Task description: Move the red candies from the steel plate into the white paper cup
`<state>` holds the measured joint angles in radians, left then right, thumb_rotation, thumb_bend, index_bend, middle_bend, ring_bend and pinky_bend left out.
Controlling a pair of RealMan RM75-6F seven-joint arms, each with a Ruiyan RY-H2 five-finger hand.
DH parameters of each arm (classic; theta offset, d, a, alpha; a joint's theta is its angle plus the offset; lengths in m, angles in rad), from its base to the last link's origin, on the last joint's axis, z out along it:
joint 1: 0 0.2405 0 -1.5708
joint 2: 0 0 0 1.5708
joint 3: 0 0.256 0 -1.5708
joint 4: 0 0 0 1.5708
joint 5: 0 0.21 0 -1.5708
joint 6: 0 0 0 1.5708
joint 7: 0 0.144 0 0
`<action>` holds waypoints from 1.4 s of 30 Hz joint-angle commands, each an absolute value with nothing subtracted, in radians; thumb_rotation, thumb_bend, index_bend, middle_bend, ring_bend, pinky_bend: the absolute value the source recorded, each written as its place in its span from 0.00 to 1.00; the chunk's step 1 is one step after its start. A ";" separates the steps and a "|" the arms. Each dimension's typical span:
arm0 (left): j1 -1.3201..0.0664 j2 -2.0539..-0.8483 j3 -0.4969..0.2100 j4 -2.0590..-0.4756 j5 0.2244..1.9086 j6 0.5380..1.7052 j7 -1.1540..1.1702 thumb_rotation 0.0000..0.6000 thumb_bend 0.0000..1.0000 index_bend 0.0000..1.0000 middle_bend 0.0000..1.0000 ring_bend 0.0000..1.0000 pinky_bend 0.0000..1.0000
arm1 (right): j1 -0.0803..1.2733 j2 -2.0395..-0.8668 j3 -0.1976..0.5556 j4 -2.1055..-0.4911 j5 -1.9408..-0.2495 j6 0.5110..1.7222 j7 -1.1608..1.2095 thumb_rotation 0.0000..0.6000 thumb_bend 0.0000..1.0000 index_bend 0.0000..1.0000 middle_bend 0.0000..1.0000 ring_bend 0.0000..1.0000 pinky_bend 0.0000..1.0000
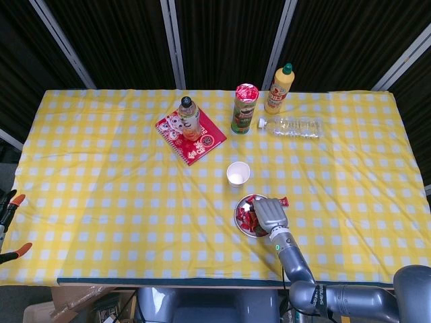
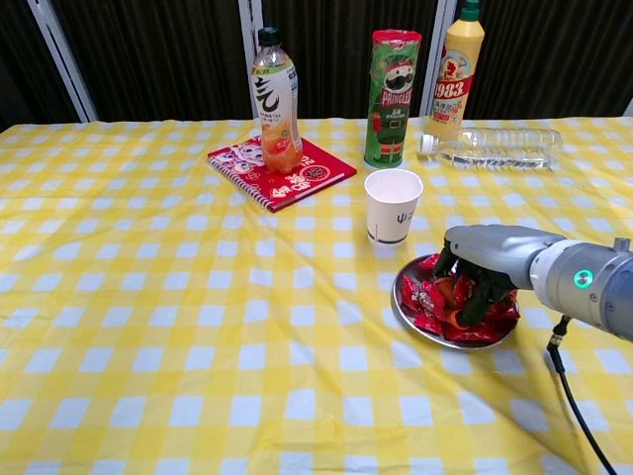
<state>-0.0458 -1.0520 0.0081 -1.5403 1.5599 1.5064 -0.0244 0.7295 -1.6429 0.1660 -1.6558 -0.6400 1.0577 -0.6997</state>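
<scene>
The steel plate (image 1: 241, 223) (image 2: 408, 319) holds a pile of red candies (image 1: 245, 215) (image 2: 427, 297), near the table's front edge. My right hand (image 1: 269, 213) (image 2: 482, 262) lies low over the plate's right half. Its fingers (image 2: 473, 299) curl down into the pile and close around some candies. One candy (image 1: 283, 200) pokes out past the plate's far right rim. The white paper cup (image 1: 238, 173) (image 2: 393, 205) stands upright just behind the plate, apart from the hand. My left hand is at the far left edge of the head view.
Behind the cup are a red notebook (image 1: 191, 134) with an orange drink bottle (image 2: 276, 102) on it, a Pringles can (image 2: 394, 97), a yellow bottle (image 2: 458, 67) and a clear bottle lying on its side (image 2: 492, 146). Yellow checked cloth covers the table.
</scene>
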 commanded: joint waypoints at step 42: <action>-0.053 -1.042 0.012 -1.554 1.546 1.481 -0.028 1.00 0.01 0.00 0.00 0.00 0.00 | 0.848 -1.548 0.358 -1.727 -0.626 1.090 -0.608 1.00 0.56 0.76 0.82 0.87 0.98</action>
<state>-0.0524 -1.0418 0.0124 -1.5532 1.5473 1.4821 -0.0293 0.8251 -1.5297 0.3396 -1.7563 -0.6491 1.1082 -0.6115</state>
